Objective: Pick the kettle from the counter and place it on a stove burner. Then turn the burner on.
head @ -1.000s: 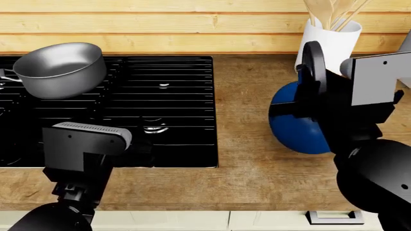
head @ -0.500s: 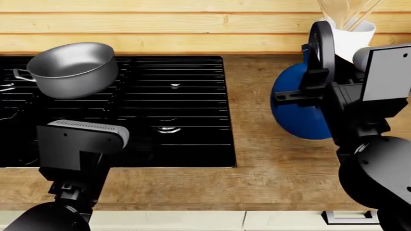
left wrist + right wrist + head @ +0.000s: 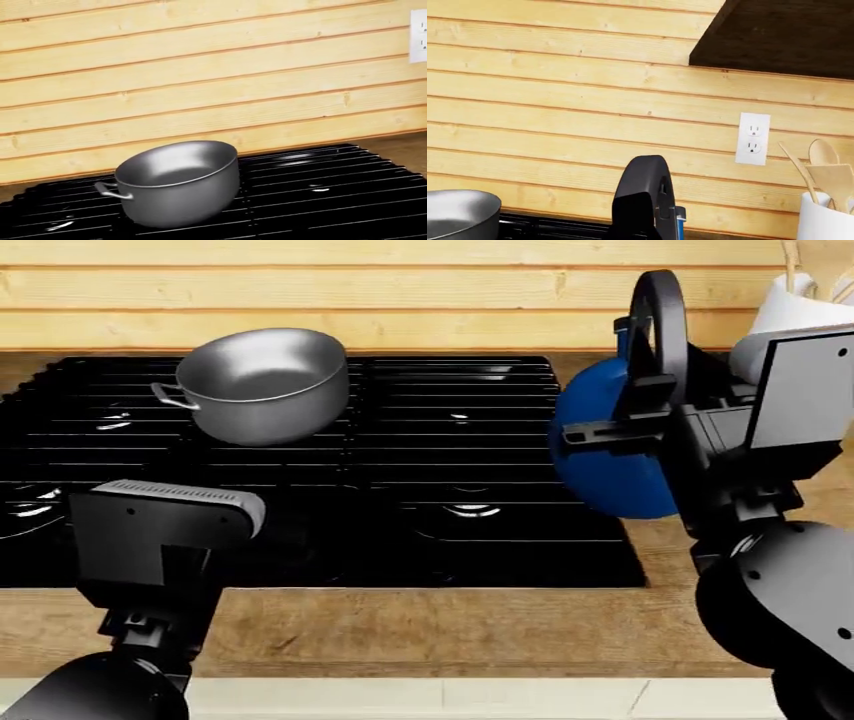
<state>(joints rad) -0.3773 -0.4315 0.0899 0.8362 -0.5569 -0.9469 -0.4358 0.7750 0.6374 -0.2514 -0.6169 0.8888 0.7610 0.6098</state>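
Your black stove top [image 3: 400, 540] filled the centre and left of the head frame, set in the wood counter [image 3: 441, 625]. At right, the blue kettle [image 3: 601, 455] hung tilted over the stove's right edge, your right gripper [image 3: 641, 430] clamped on its handle. The steel pot [image 3: 260, 385] sat upper left, a burner [image 3: 470, 509] bare mid-frame. At lower left, your left gripper [image 3: 167, 540] stood empty.
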